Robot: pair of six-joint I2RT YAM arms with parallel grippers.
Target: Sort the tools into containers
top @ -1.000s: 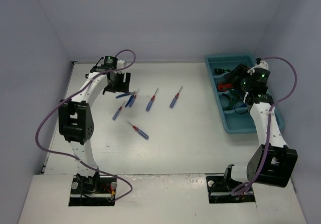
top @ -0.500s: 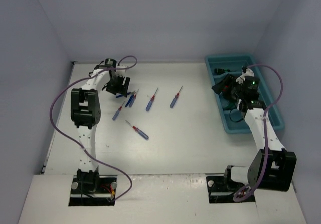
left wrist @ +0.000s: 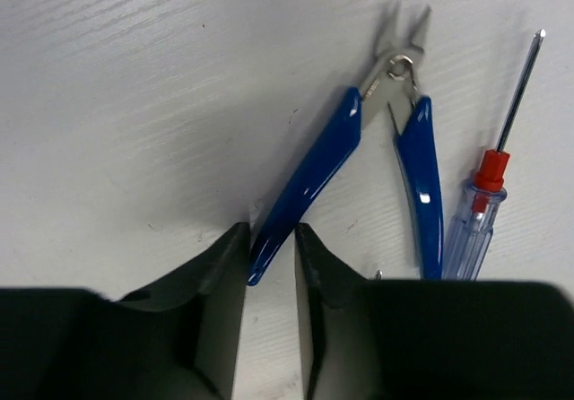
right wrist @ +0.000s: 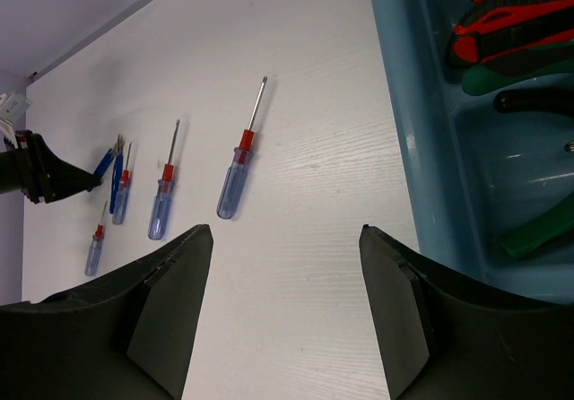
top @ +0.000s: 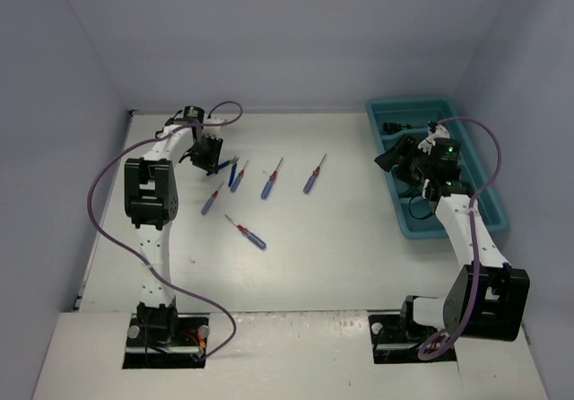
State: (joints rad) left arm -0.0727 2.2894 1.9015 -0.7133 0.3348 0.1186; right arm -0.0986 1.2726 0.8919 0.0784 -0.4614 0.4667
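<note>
My left gripper [left wrist: 271, 234] is low on the table at the far left [top: 208, 156], shut on the tip of one handle of the blue pliers [left wrist: 314, 167]. The pliers lie flat with their handles spread. Beside them lies a slim blue screwdriver [left wrist: 480, 212] with a red collar. Several more such screwdrivers [top: 269, 183] lie across the middle of the table. My right gripper [right wrist: 285, 231] hangs open and empty over the left rim of the teal tray [right wrist: 421, 104]. In the tray lie a red-black utility knife [right wrist: 511, 23] and green-handled pliers [right wrist: 538, 230].
The teal tray [top: 408, 216] runs along the far right side, close to the right wall. One screwdriver [top: 249, 233] lies apart, nearer the front. Purple cables loop off both arms. Walls enclose the table on the left, back and right.
My left gripper's jaws have come together on the pliers' handle. The right gripper has swung left from above the tray to its left rim.
</note>
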